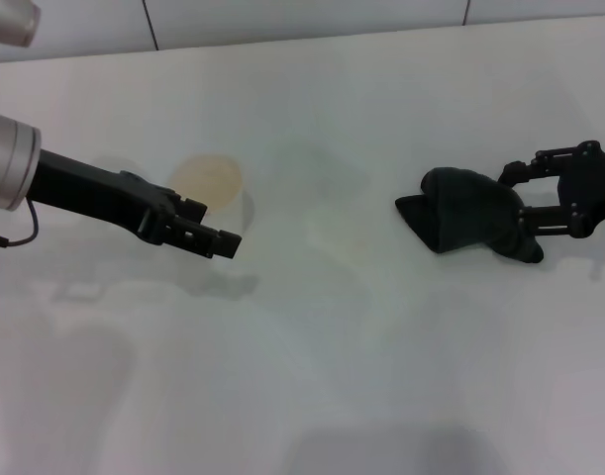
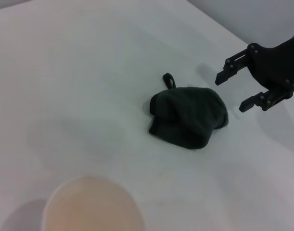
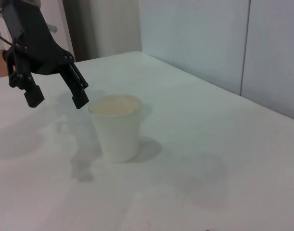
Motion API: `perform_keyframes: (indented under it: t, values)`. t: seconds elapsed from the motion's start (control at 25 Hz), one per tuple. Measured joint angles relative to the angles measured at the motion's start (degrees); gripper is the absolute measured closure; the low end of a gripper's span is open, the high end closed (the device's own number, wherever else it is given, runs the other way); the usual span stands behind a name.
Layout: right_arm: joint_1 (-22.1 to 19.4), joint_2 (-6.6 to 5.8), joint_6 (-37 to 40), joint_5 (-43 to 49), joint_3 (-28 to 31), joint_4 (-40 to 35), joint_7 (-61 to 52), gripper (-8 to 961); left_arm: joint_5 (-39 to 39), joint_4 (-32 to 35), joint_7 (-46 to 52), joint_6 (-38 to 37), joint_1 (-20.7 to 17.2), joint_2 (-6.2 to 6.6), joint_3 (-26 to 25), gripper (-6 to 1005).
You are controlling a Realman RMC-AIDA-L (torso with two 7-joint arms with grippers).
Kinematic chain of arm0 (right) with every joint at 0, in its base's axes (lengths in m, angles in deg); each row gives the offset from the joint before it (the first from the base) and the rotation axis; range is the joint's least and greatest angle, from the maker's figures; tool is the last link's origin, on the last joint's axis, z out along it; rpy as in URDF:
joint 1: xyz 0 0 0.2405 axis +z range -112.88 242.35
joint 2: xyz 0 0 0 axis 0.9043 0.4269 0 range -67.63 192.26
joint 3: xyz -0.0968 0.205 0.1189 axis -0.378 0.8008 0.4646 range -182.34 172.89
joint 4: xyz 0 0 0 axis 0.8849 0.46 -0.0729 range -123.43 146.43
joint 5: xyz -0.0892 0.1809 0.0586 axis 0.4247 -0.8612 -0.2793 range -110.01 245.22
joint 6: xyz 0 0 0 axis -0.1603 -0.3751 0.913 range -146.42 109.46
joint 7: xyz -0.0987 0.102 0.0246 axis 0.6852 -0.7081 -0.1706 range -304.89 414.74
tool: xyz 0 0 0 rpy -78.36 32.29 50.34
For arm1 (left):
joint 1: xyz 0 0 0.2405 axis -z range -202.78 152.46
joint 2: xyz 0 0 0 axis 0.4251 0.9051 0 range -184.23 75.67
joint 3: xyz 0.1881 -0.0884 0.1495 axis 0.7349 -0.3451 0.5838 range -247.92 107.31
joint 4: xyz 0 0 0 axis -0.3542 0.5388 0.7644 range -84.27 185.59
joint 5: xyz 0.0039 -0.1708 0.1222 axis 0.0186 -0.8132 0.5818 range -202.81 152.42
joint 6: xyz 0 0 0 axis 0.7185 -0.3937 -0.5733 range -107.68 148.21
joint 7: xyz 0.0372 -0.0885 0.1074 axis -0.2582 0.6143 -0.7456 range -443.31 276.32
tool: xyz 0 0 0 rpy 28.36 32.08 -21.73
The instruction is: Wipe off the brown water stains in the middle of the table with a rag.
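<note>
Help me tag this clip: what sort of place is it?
Probably a robot test bench indoors: a bare white table against pale wall panels, holding only a paper cup and a dark rag.

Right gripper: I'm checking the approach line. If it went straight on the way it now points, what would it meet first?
The rag. The right gripper is open, its fingers aimed at the cloth on the table, just short of it in the left wrist view. Whether they already touch is unclear from the head view.
</note>
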Motion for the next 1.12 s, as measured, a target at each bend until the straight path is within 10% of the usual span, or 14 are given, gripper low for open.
perform_keyframes:
  t: [1.12]
  values:
    - [0.0,-0.1,-1.8,-1.2,0.0,0.1,0.2,343,3.8,-6.1,1.5,-2.9,1.7,0.3,0.0,110]
